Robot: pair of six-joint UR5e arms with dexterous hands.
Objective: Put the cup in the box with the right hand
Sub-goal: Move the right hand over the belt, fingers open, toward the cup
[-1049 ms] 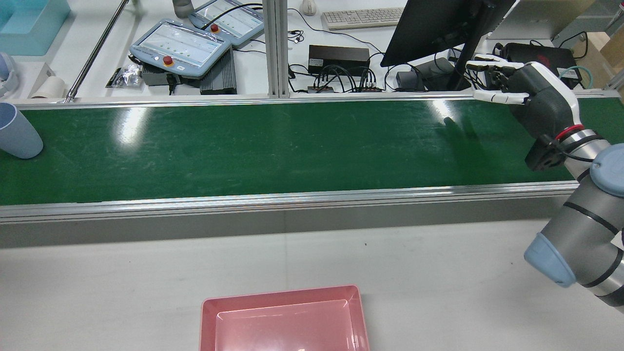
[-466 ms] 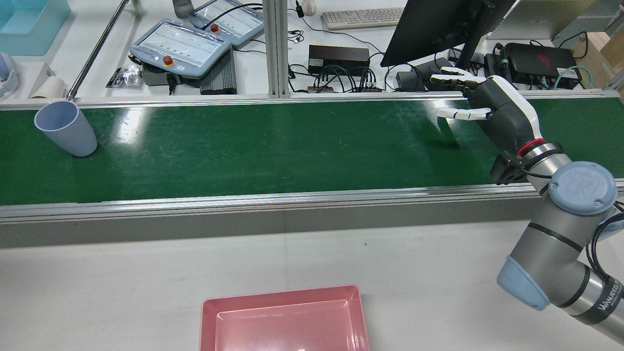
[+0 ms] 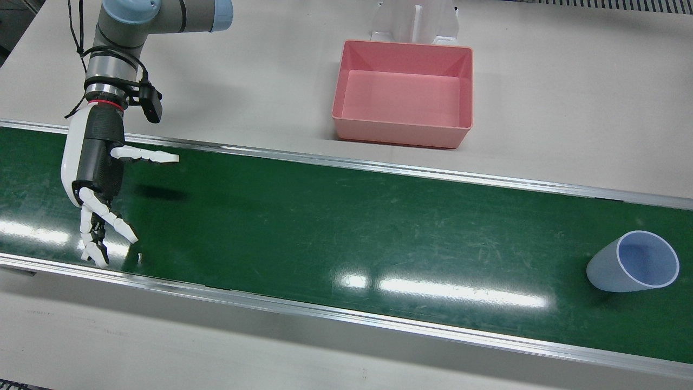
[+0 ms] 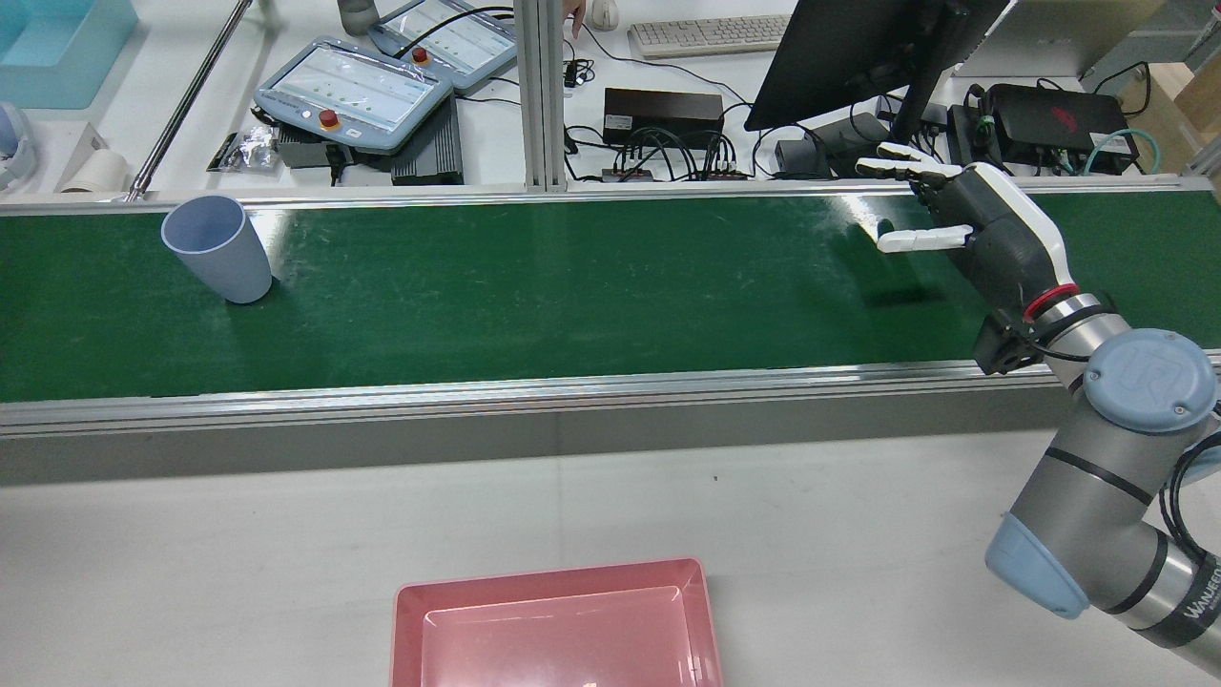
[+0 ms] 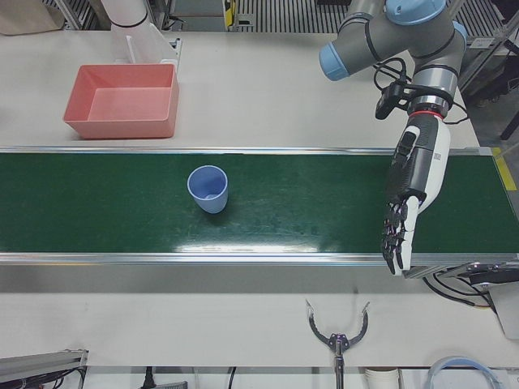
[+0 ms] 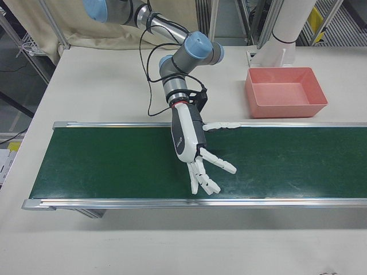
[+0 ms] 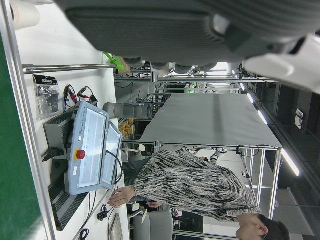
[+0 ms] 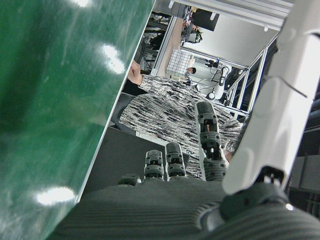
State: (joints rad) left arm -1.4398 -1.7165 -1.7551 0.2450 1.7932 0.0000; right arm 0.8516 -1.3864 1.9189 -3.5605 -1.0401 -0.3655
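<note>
The right hand (image 4: 973, 224) hovers over the green conveyor belt (image 4: 572, 286) near the robot's right end. It is wide open and holds nothing. Its white fingers (image 3: 146, 156) are spread: one sticks out sideways along the belt, and the others reach toward the belt's far edge, on the operators' side. The grey arm behind the hand bends back over the white table (image 4: 763, 496) on the robot's side of the belt.

The cup (image 4: 219, 250) is pale blue. It stands upright with its mouth up on the belt, well apart from the right hand, toward the robot's left end and close to the far edge. Nothing touches it.

The pink box (image 3: 400, 44) sits on the white table on the robot's side of the belt, roughly midway along it. It is open-topped with nothing inside.

The left hand (image 5: 409, 190) shows in the left-front view, hanging over the belt beyond the cup. Its fingers are stretched out straight and it is empty.

Beyond the belt, a desk holds two teach pendants (image 4: 353, 93), a keyboard (image 4: 711, 36) and a dark monitor (image 4: 849, 48). A person in a patterned grey top (image 7: 190, 185) stands by that desk.
</note>
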